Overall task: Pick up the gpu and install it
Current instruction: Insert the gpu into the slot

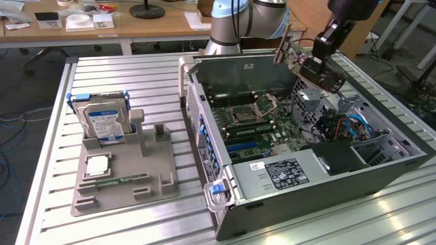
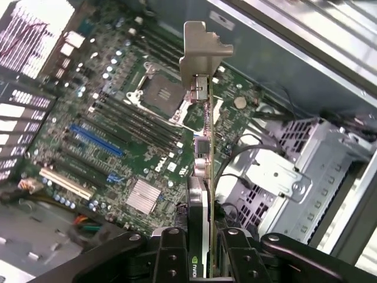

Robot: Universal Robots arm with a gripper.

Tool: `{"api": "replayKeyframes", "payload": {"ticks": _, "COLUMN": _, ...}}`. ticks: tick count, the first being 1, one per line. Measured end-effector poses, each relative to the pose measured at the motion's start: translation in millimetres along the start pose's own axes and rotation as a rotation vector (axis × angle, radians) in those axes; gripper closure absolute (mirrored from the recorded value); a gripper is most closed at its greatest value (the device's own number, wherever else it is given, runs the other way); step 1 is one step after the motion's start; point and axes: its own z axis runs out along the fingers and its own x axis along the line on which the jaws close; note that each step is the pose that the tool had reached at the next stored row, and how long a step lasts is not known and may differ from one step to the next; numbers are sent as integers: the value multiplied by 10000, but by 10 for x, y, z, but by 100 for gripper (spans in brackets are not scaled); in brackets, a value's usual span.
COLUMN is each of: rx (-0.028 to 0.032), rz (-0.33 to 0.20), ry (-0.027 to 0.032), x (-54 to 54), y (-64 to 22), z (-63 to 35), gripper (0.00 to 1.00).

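The gpu (image 1: 310, 64) hangs tilted in the air above the open computer case (image 1: 327, 178), toward the exterior view's right. It is a thin card with a green board, a dark cooler and a silvery bracket at its far end. My gripper (image 1: 325, 43) is shut on the card's middle. In the wrist view the gpu (image 2: 203, 147) runs edge-on away from my gripper (image 2: 200, 247), its bracket (image 2: 203, 53) farthest out. Below it lies the motherboard (image 2: 118, 135) with a blue slot (image 2: 97, 140) and the bare CPU socket (image 2: 159, 94).
A silver hard drive (image 1: 102, 120) with a blue-white label stands in a grey holder (image 1: 122, 173) at the exterior view's left, on the slatted metal table (image 1: 122, 76). Inside the case sit a drive cage (image 2: 294, 171), cables and a silver power supply (image 1: 286, 173).
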Motion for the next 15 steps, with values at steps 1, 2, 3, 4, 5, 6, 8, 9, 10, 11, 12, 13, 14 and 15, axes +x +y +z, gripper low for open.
{"api": "replayKeyframes", "payload": {"ticks": 1, "rx": -10, "rz": -180, "ry": 9, "x": 0, "y": 0, "z": 1, "gripper": 73}}
{"api": "replayKeyframes", "payload": {"ticks": 2, "rx": -20, "rz": -370, "ry": 19, "x": 0, "y": 0, "z": 1, "gripper": 73}}
{"api": "replayKeyframes", "payload": {"ticks": 3, "rx": -30, "rz": -549, "ry": 28, "x": 0, "y": 0, "z": 3, "gripper": 73}}
{"api": "replayKeyframes", "payload": {"ticks": 4, "rx": -41, "rz": -729, "ry": 36, "x": 0, "y": 0, "z": 4, "gripper": 73}}
{"api": "replayKeyframes", "payload": {"ticks": 5, "rx": -51, "rz": -908, "ry": 44, "x": 0, "y": 0, "z": 5, "gripper": 73}}
{"api": "replayKeyframes", "payload": {"ticks": 6, "rx": -61, "rz": -1088, "ry": 54, "x": 0, "y": 0, "z": 6, "gripper": 73}}
{"api": "replayKeyframes", "payload": {"ticks": 8, "rx": -78, "rz": -1393, "ry": 69, "x": 0, "y": 0, "z": 7, "gripper": 73}}
{"api": "replayKeyframes", "payload": {"ticks": 9, "rx": -80, "rz": -1440, "ry": 70, "x": 0, "y": 0, "z": 7, "gripper": 73}}
{"api": "replayKeyframes", "payload": {"ticks": 10, "rx": -81, "rz": -1445, "ry": 71, "x": 0, "y": 0, "z": 7, "gripper": 73}}
{"api": "replayKeyframes", "payload": {"ticks": 11, "rx": -81, "rz": -1447, "ry": 70, "x": 0, "y": 0, "z": 7, "gripper": 73}}
{"api": "replayKeyframes", "payload": {"ticks": 12, "rx": -81, "rz": -1447, "ry": 71, "x": 0, "y": 0, "z": 7, "gripper": 73}}
{"api": "replayKeyframes", "payload": {"ticks": 13, "rx": -81, "rz": -1447, "ry": 71, "x": 0, "y": 0, "z": 7, "gripper": 73}}
{"api": "replayKeyframes", "payload": {"ticks": 14, "rx": -82, "rz": -1448, "ry": 70, "x": 0, "y": 0, "z": 8, "gripper": 73}}
{"api": "replayKeyframes", "payload": {"ticks": 15, "rx": -82, "rz": -1457, "ry": 71, "x": 0, "y": 0, "z": 8, "gripper": 73}}
